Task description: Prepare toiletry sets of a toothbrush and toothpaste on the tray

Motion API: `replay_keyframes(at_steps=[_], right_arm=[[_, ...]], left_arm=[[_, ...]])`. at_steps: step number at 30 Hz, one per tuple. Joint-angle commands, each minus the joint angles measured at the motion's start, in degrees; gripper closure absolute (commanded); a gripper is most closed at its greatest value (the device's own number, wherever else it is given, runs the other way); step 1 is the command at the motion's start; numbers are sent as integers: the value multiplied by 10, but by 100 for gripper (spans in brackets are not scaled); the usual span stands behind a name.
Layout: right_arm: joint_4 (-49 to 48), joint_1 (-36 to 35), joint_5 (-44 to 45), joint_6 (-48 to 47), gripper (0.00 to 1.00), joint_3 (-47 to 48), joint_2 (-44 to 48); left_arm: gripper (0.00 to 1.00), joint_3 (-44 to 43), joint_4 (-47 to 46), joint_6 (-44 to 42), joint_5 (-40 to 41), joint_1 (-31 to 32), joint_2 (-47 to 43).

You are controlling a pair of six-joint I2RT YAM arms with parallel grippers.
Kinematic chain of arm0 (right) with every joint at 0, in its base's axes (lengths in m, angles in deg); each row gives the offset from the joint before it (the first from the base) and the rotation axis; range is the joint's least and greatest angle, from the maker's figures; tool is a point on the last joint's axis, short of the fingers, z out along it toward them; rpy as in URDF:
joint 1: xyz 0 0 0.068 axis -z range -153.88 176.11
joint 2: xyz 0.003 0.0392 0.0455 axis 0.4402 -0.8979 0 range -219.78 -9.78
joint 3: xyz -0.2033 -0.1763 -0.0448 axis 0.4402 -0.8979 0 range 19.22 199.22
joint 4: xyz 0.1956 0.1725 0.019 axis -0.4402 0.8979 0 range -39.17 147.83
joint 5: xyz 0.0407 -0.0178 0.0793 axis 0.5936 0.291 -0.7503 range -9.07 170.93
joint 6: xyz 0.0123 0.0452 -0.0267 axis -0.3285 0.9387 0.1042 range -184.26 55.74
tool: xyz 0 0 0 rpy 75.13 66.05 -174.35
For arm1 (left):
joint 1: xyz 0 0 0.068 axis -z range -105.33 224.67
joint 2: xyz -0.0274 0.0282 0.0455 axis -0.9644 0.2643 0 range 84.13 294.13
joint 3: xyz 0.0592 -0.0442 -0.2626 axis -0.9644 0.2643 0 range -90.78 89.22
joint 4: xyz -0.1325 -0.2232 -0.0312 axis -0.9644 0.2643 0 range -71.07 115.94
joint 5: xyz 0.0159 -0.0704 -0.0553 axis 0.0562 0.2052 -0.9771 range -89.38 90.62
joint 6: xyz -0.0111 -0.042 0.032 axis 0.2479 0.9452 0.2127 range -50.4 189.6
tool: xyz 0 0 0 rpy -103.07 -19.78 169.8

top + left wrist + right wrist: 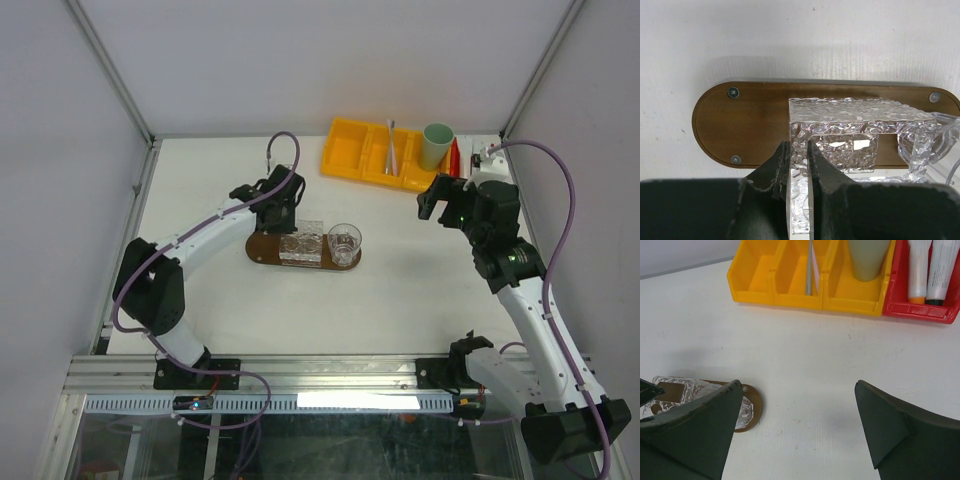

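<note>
My left jaws pinch one wall of a bumpy square glass point(860, 117) that stands on the tray point(740, 125). My right jaws hang spread wide over the table point(805, 365). Far back, two toothbrushes sit in the yellow bin point(760, 290) and two tubes point(918, 265) in the red bin point(920, 312).

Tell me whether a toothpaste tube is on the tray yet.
No, the tray holds only two clear glasses; both tubes lie in the red bin.

Dark-brown wooden tray point(750, 120), clear ripple-textured glass point(855, 117), yellow bin point(790, 300), red bin point(920, 312), mint-green cup point(436, 146), white tubes point(918, 265).
</note>
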Motion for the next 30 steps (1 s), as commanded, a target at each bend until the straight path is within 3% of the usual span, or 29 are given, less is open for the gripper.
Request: replay_keyframes(at_steps=[1, 13, 25, 30], right_arm=[[-32, 3, 2, -8, 2, 2, 13], [-35, 3, 0, -7, 2, -1, 16], [-30, 3, -3, -8, 2, 3, 19], [-30, 3, -5, -8, 2, 3, 16]], left_arm=[[100, -33, -30, 2, 16, 4, 3], [92, -28, -35, 7, 18, 4, 2], [65, -13, -40, 1, 17, 4, -24], [66, -10, -41, 2, 22, 4, -27]])
